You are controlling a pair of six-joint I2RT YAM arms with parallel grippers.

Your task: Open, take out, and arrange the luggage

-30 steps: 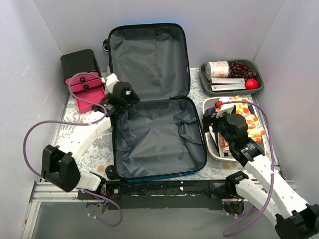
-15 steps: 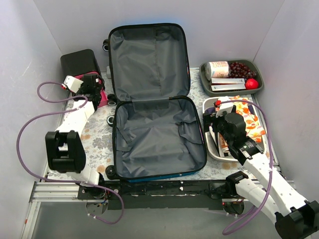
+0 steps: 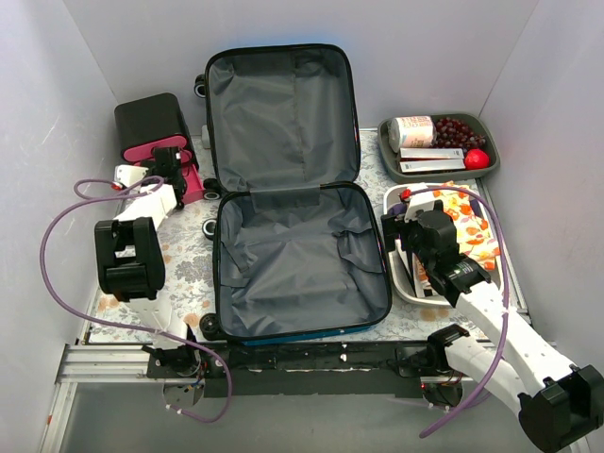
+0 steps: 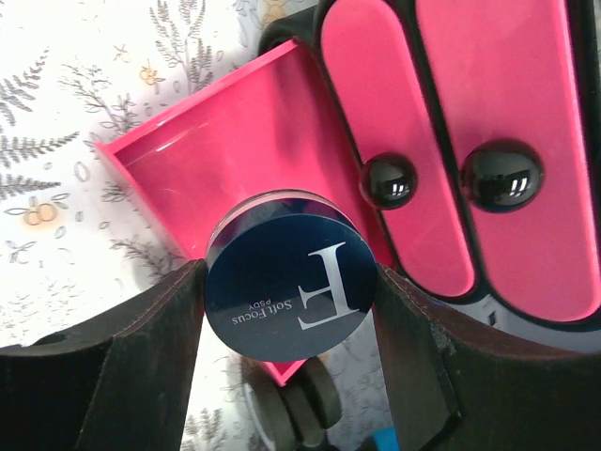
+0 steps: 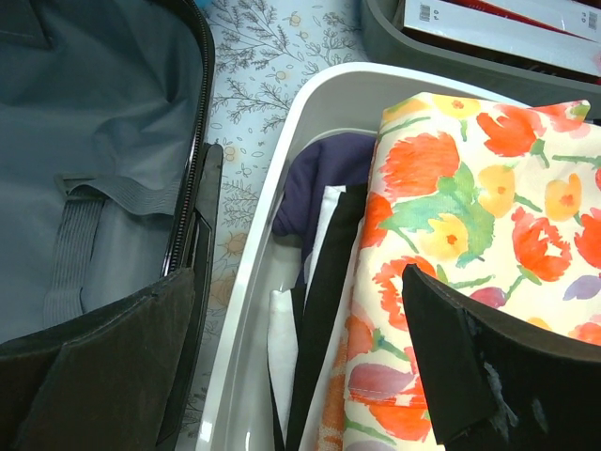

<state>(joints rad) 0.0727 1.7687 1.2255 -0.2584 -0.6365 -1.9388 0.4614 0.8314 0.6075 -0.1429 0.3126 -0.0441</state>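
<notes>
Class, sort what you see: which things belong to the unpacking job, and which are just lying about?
Job: luggage, jar in left gripper, pink drawer.
Lying about: grey tray with grapes, white tray of folded cloth.

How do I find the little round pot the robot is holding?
Left of the big open suitcase stands a black box with pink drawers. At its pulled-out drawer the left gripper pinches a round jar: the only navy thing there, with a silver F.

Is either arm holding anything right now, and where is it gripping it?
The left pincer holds a round dark-blue jar by its opposite sides, lid toward the camera, over the open pink drawer. The right pincer is open, holding nothing.
</notes>
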